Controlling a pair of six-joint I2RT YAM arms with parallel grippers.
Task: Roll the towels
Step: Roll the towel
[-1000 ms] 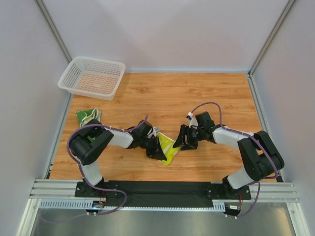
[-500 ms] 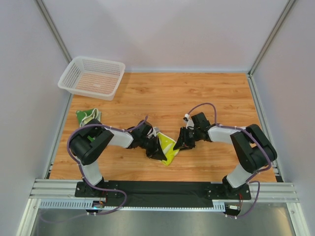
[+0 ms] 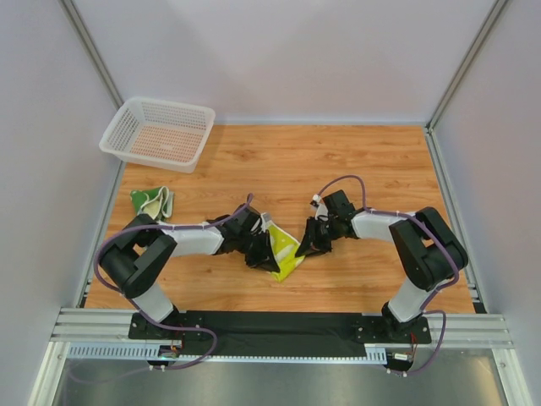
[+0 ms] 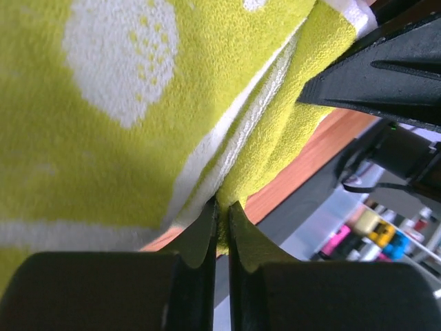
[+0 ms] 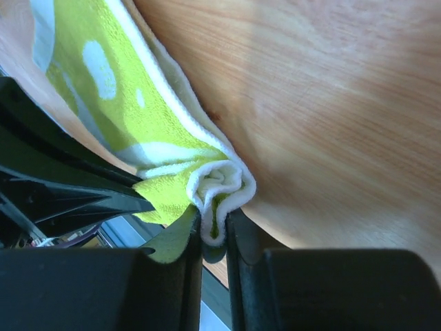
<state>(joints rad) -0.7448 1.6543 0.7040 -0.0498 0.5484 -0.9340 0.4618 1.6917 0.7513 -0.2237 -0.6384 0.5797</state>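
A bright yellow-green towel (image 3: 285, 251) with white spots lies between both grippers at the table's middle front. My left gripper (image 3: 264, 254) is shut on its left part; in the left wrist view the jaws pinch a fold of the towel (image 4: 103, 117). My right gripper (image 3: 310, 243) is shut on its right corner, a bunched fold with a white edge (image 5: 219, 181) in the right wrist view. A cream and green patterned towel (image 3: 153, 202) lies folded at the left edge of the table, apart from both grippers.
A white plastic mesh basket (image 3: 159, 132) stands at the back left corner. Grey walls close the table on three sides. A black rail runs along the near edge by the arm bases.
My right gripper has come down a little at the towel's right corner and closed on it. My left arm has stretched a little, its gripper still on the towel.
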